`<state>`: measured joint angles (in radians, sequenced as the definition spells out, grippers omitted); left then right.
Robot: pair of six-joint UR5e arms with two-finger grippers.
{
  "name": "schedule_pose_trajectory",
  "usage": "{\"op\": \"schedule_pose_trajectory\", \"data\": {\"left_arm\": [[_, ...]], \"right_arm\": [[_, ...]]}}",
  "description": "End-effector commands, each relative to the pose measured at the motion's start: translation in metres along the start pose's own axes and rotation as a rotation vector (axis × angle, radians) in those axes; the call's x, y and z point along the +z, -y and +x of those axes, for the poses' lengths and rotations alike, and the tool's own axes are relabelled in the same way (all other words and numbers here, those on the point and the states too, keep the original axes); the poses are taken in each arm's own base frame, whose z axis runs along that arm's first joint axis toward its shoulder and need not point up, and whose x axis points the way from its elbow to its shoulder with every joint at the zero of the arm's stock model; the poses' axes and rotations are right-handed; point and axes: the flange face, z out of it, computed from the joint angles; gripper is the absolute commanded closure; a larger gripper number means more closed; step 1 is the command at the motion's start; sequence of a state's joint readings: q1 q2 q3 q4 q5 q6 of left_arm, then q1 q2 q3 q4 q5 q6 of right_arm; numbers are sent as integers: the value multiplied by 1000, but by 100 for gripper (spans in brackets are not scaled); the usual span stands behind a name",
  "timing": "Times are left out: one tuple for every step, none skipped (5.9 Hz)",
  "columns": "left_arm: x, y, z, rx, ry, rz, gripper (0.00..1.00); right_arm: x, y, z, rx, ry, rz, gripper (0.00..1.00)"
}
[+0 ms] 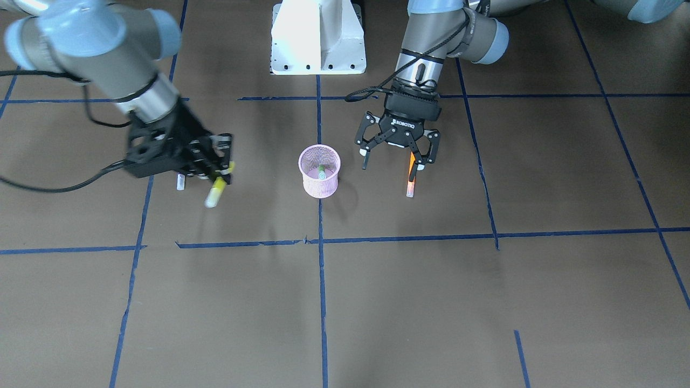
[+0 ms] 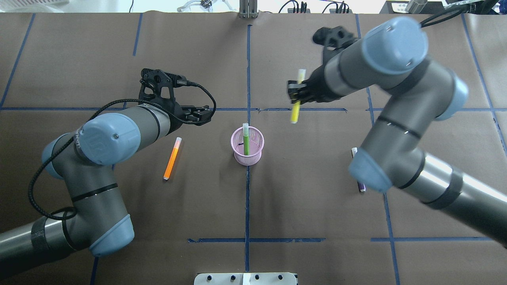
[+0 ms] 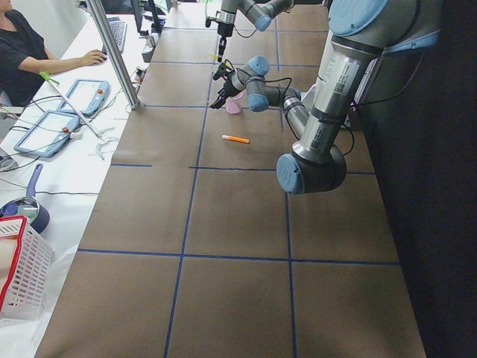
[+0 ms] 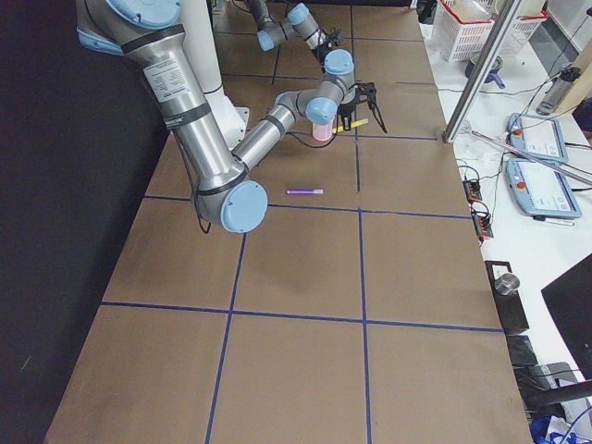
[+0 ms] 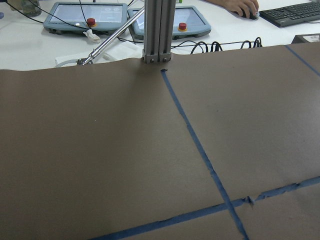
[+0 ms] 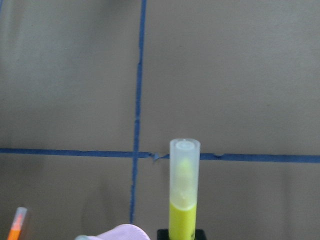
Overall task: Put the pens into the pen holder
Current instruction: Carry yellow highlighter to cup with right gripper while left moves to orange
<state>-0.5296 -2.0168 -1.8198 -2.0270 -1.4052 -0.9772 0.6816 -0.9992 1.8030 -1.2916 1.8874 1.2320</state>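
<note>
So the pen holder (image 1: 319,180) sits pretty much dead centre on the tabletop (image 1: 431,302), right on one of the blue tape lines (image 1: 322,302). It's a little round pink cup, see-through wire mesh on the sides. There's exactly one thing in it: the green pen (image 2: 246,143), standing up and leaning a bit, with its pale frosted cap poking out above the rim. The right hand (image 1: 218,175) is clamped on a yellow pen (image 1: 216,192), up in the air off to the holder's side and not over it. The wrist cam shows that one nicely: smooth bright yellow barrel, cloudy translucent cap with the tip showing through, and just a sliver of the pink rim at the bottom edge. The left hand (image 1: 392,161) has its black fingers spread wide with nothing between them. It hovers above the paper close to the orange pen (image 2: 172,158), which lies flat on the tabletop, a slim orange stick with a pale cap. The purple pen (image 4: 305,191) lies flat too, over on the right arm's side, well apart from the holder and half hidden under the arm from overhead. The surface itself is matte brown paper, gridded off with that blue tape.
</note>
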Motion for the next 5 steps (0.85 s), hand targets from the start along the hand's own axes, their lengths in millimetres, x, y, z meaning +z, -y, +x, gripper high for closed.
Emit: {"op": "schedule_pose_trajectory", "data": {"left_arm": [[10,-5,-21,-7,34,-155,2],[16,-13,-23,-20,25,-204,1],[18,-19,-23,-27,1,-256,1],[20,-21,-27,-43,-32,-328,1],[26,-25,-35,-66,-46,-420,1]], "right_arm": [[20,-45,-60,37,12,112,100],[32,-68,-68,20,-3,150,100],[40,-81,-71,8,-17,174,100],[45,-92,-72,2,-21,172,91],[47,-93,-71,1,-26,171,60]]}}
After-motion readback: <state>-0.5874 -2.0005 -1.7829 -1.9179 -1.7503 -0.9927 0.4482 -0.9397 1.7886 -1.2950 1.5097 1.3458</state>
